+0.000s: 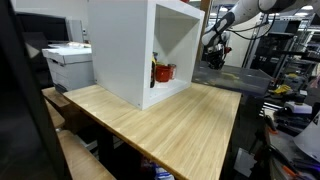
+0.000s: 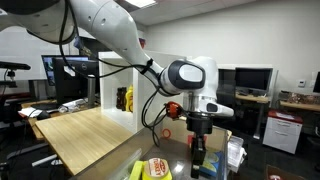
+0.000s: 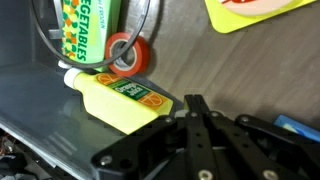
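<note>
My gripper [image 3: 195, 103] is shut with its black fingers pressed together and nothing between them. It hangs just above a grey surface, next to a yellow squeeze bottle [image 3: 115, 100] lying on its side. A red tape roll [image 3: 128, 55] and a box labelled vegetables [image 3: 85, 25] sit beyond the bottle. In an exterior view the gripper [image 2: 198, 150] points down over a low surface beside a yellow and orange packet [image 2: 158, 168]. In an exterior view the arm [image 1: 215, 45] is far back, beyond the wooden table.
A white open-fronted box [image 1: 140, 50] stands on a wooden table [image 1: 170, 120] with red items [image 1: 163, 72] inside. A yellow packet [image 3: 260, 12] lies at the wrist view's top edge. Desks, monitors [image 2: 250, 78] and a drawer cabinet surround the area.
</note>
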You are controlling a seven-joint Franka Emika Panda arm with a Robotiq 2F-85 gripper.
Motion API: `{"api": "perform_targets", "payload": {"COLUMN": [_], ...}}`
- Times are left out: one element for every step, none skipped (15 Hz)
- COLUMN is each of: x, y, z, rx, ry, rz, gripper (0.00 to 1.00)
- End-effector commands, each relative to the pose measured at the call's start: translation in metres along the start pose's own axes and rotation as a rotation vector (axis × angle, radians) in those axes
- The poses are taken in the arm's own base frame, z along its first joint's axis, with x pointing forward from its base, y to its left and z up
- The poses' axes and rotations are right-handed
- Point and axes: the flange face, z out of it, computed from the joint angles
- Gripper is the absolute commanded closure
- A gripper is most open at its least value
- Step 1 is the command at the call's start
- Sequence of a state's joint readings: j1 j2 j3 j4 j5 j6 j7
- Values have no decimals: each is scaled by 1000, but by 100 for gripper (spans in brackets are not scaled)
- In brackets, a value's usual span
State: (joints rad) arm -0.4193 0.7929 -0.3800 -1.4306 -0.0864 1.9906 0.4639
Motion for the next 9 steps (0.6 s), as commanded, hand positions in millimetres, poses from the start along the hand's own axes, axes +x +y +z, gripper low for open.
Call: {"api": "perform_targets", "payload": {"x": [-7,-7,-6,-4,-1,1,2,3,4], "y": [4,7,10,13,18,21,24,28,32], "z": [-11,-15,-17,-18,-18,-16,-15,-12,-9], "rx": [20,28,34,39,39,32,27,22,15], "ry": [17,13,15,15,24,33,31,26,20], "rz": [36,50,68,82,105,124,132,142,150], "gripper": [96,96,97,96,97,96,96,96,96]}}
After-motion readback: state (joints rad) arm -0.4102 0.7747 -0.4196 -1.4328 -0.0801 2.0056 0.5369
